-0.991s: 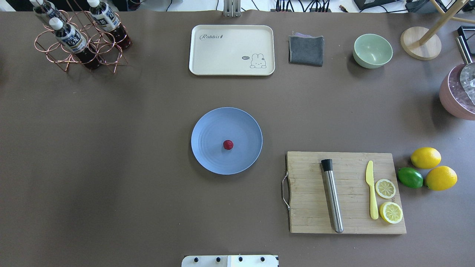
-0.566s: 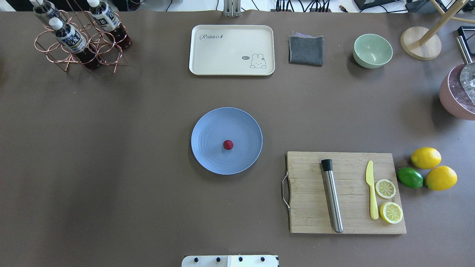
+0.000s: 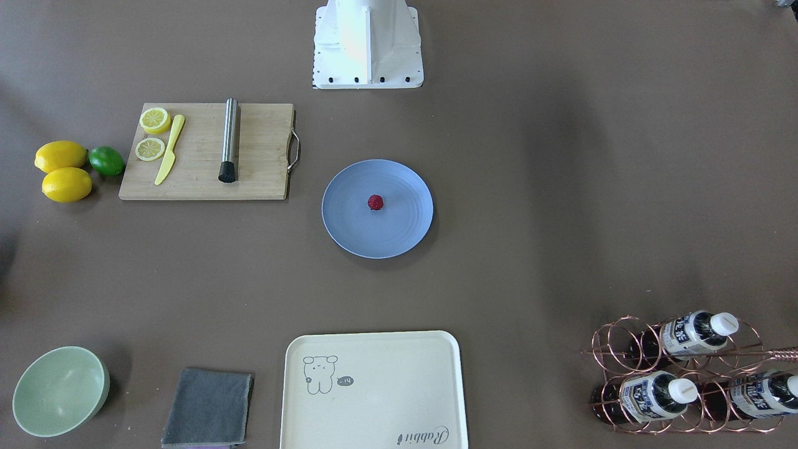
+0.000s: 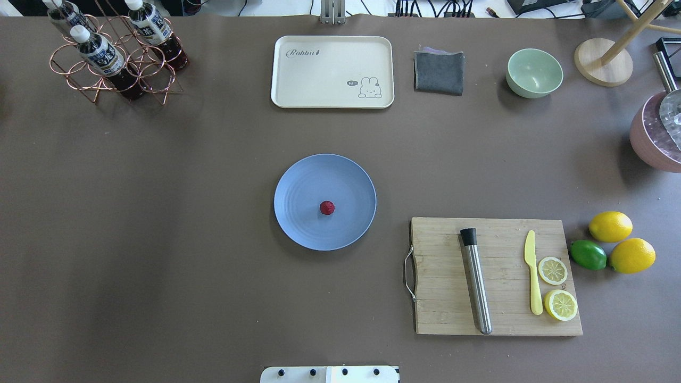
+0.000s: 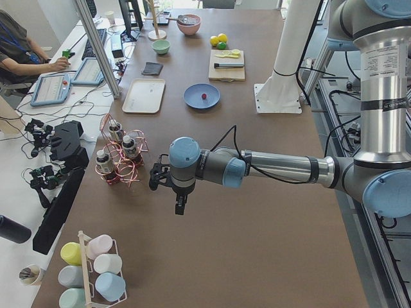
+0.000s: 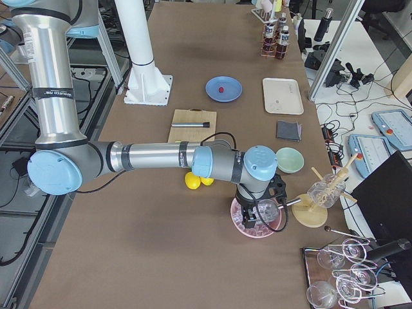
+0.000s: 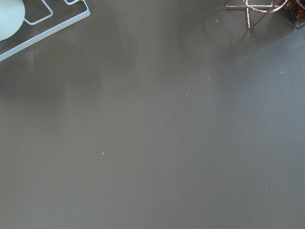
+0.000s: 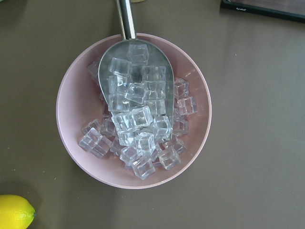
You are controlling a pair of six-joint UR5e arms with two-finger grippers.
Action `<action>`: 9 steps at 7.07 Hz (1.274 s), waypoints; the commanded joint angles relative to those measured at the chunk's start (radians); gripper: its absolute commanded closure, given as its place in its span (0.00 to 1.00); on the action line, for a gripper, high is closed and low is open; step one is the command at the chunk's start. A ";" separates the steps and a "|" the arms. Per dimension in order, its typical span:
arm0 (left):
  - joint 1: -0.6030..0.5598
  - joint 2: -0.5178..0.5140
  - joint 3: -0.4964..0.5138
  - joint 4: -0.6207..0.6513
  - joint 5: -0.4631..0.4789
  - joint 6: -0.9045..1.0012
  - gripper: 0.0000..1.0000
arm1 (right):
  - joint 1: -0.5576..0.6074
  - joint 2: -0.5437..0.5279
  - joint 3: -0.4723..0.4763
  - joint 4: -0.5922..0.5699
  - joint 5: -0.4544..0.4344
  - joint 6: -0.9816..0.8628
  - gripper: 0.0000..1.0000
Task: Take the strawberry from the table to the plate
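Note:
The small dark red strawberry [image 4: 327, 207] [image 3: 374, 201] lies near the middle of the round blue plate [image 4: 303, 181] [image 3: 402, 231], which rests on the brown table [image 4: 159, 213]. Neither gripper is near it. In the exterior left view my left gripper [image 5: 156, 178] hangs beside the copper bottle rack, far from the plate [image 5: 192, 101]. My right gripper [image 6: 258, 207], seen only in the exterior right view, hovers over a pink bowl of ice. I cannot tell whether either gripper is open or shut.
A wooden cutting board [image 4: 441, 298] with a steel muddler [image 4: 476, 282], yellow knife and lemon slices lies right of the plate. Lemons and a lime [image 4: 588, 254] sit beside it. At the back are a cream tray [image 4: 319, 80], grey cloth [image 4: 439, 72], green bowl [image 4: 533, 73] and bottle rack [image 4: 111, 58]. The pink ice bowl [image 8: 71, 119] holds a scoop.

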 commanded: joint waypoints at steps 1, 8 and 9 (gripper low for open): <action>0.000 0.001 0.001 0.000 0.001 0.000 0.03 | 0.000 -0.001 0.000 0.001 0.000 0.000 0.00; -0.002 0.001 0.014 0.000 0.006 -0.011 0.03 | 0.000 0.000 0.006 0.001 0.001 0.000 0.00; -0.002 0.001 0.014 0.000 0.006 -0.009 0.03 | 0.000 0.000 0.006 0.001 0.001 0.000 0.00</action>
